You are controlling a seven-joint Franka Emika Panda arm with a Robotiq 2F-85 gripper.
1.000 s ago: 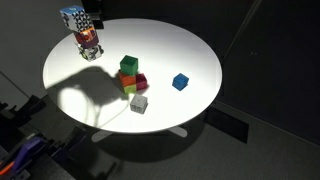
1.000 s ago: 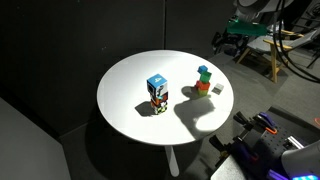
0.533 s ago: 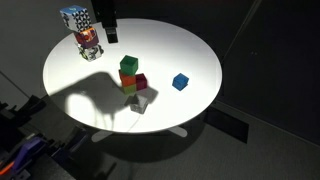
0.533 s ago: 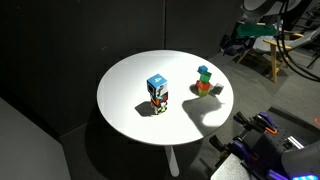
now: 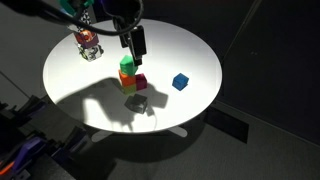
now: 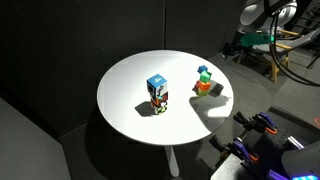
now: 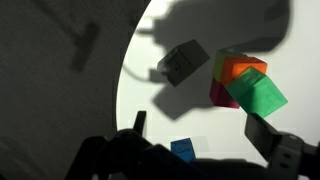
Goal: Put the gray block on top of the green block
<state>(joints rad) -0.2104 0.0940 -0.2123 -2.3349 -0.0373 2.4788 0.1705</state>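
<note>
The gray block (image 5: 138,102) lies in the arm's shadow on the round white table (image 5: 185,45), just in front of a small stack. The green block (image 5: 128,66) sits on top of that stack of orange (image 5: 127,83) and magenta (image 5: 140,82) cubes. My gripper (image 5: 133,42) hangs open and empty above the table, just behind the stack. In the wrist view the gray block (image 7: 182,62) sits left of the green block (image 7: 262,95), and both lie beyond my open gripper (image 7: 200,130). In an exterior view the stack (image 6: 204,82) shows, and so does the gripper.
A blue cube (image 5: 180,82) lies apart near the table's edge and also shows in the wrist view (image 7: 183,150). A tall stack of patterned blocks (image 5: 87,40) stands at the far side and shows in both exterior views (image 6: 157,93). Dark floor surrounds the table.
The arm has swung in from the table's far edge to above the stack. Its shadow now covers the gray block. The blocks have not moved.
</note>
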